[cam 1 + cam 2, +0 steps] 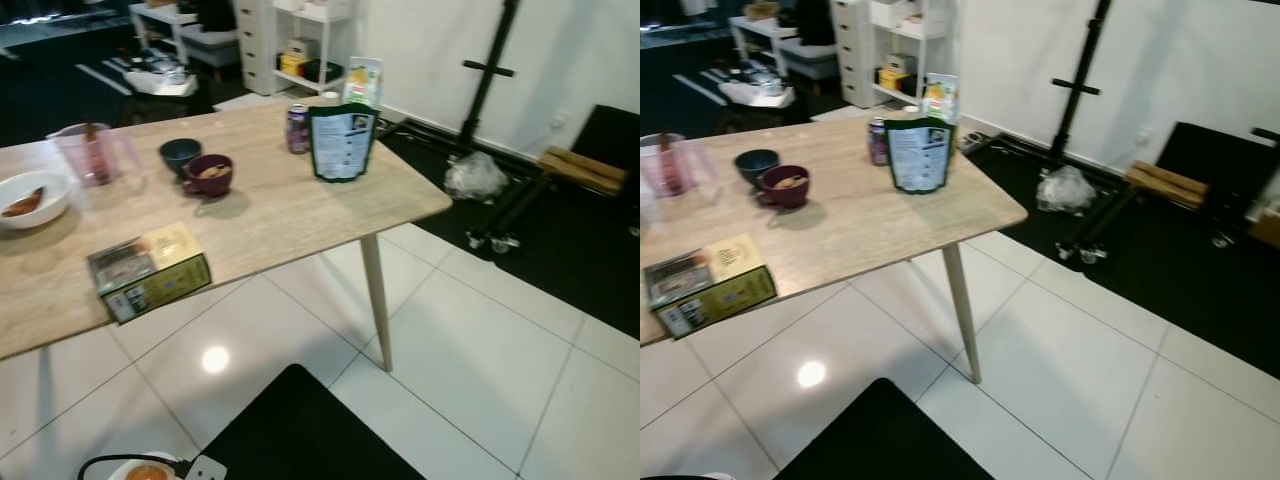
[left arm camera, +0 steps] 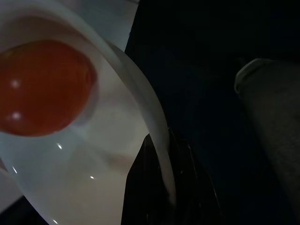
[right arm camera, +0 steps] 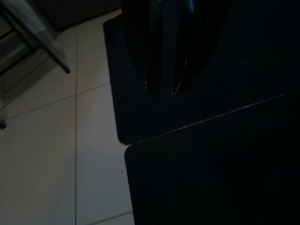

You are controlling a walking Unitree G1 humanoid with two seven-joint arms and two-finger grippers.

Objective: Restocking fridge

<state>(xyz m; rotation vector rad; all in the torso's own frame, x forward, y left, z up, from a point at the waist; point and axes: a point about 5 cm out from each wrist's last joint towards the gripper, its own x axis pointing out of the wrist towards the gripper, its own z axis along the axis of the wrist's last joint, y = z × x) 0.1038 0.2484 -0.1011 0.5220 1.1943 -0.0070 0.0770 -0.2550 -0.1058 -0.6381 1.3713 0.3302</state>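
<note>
A white bowl point(image 2: 93, 154) holding an orange-red fruit point(image 2: 42, 89) is clamped by its rim in the left gripper point(image 2: 159, 183), carried low beside the table point(image 1: 290, 215); the right gripper point(image 3: 164, 89), fingers together, hangs idle.

Workroom: wooden table point(image 1: 280, 215), bowls, white floor tiles point(image 1: 470, 350).

Print on green pouch point(image 1: 342, 143), flat box point(image 1: 150, 271), can point(image 1: 297, 129): too blurred, nothing legible.
</note>
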